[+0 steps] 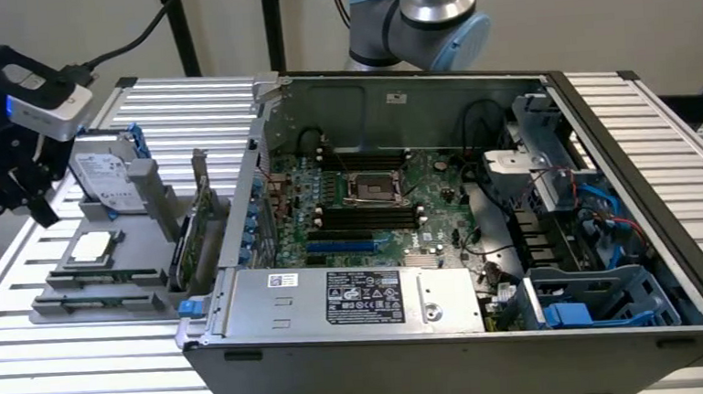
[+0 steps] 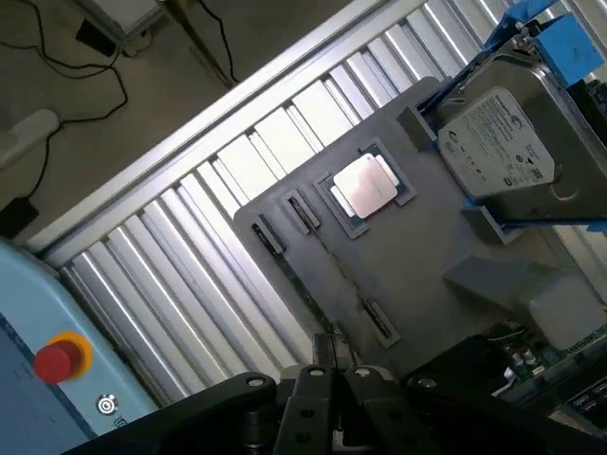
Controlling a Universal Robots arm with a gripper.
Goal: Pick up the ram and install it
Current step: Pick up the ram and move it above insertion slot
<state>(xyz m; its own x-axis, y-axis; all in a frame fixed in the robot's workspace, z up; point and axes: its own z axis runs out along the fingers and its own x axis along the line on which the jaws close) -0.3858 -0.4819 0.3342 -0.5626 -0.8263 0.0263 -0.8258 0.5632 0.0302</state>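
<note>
Hand (image 2: 332, 374) shut, empty, over gray tray (image 2: 427, 256).
Closed tight, gripping nothing; ram (image 2: 305, 296) sits edge-up in a tray slot just ahead of the fingertips (image 2: 316, 381); CPU (image 2: 365, 185) and hard drive (image 2: 498, 142) farther beyond it, same tray.

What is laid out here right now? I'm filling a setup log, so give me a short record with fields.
gripper: shut, nothing seen in it, near the gray holder
ram: thin green stick on edge in the holder
processor: silver square, flat on the holder
hard drive: standing in the holder
computer case: open, motherboard exposed
</note>
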